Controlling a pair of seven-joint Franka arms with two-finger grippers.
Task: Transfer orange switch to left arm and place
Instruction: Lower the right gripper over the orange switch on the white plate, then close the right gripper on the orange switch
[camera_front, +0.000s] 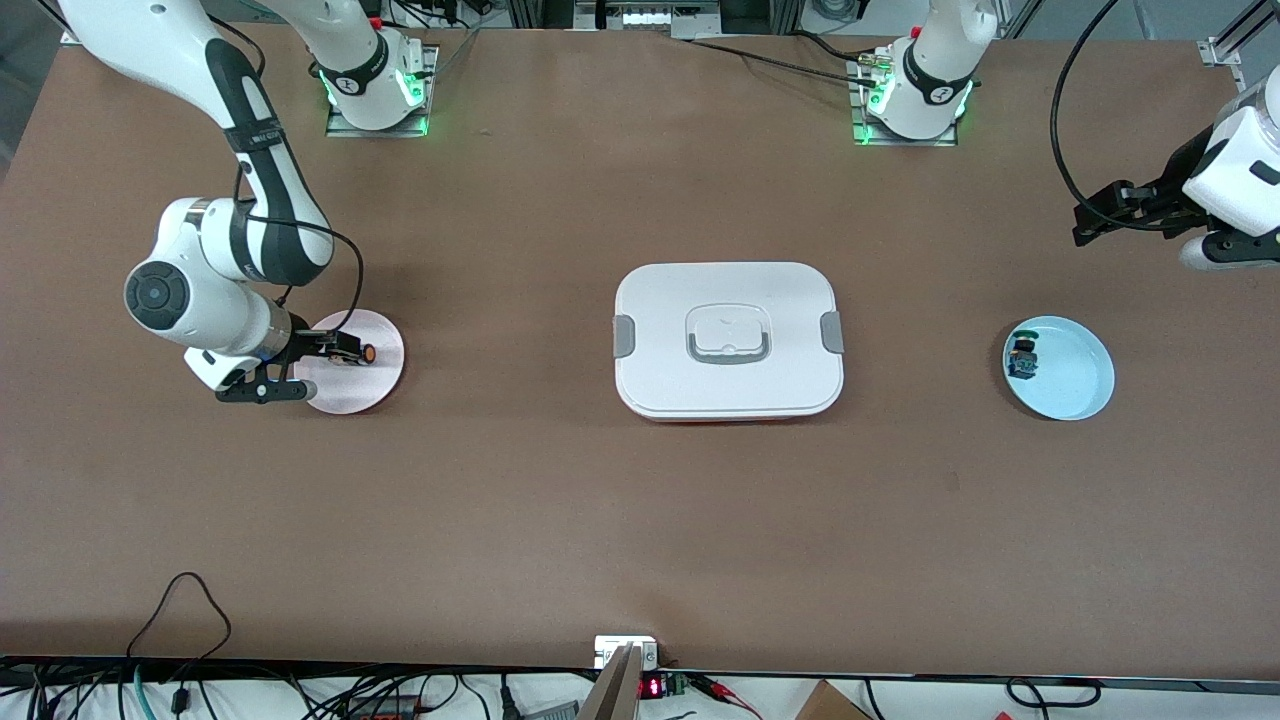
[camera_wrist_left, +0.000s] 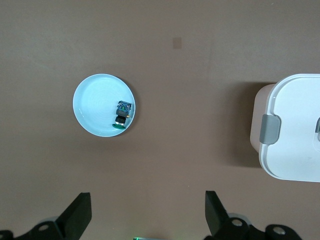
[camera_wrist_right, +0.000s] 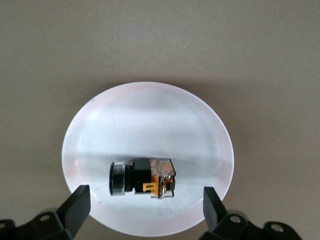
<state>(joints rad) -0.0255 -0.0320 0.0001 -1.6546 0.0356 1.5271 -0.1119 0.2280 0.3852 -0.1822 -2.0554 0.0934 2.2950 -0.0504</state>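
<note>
The orange switch (camera_front: 357, 352) lies on its side on a pink plate (camera_front: 375, 385) toward the right arm's end of the table. In the right wrist view the switch (camera_wrist_right: 142, 178) shows a black body and an orange tab. My right gripper (camera_front: 305, 368) is low over that plate and open, its fingers (camera_wrist_right: 77, 205) still above the switch without touching it. My left gripper (camera_front: 1085, 225) is open and empty, held high over the left arm's end of the table. The white box (camera_front: 728, 340) stands mid-table between the two plates.
A light blue plate (camera_front: 1075, 385) near the left arm's end holds a green-and-blue switch (camera_front: 1023, 357); the left wrist view shows the plate (camera_wrist_left: 95, 100), that switch (camera_wrist_left: 121, 115) and the box's end with a grey clip (camera_wrist_left: 295, 130). Bare brown table lies on every side of the box.
</note>
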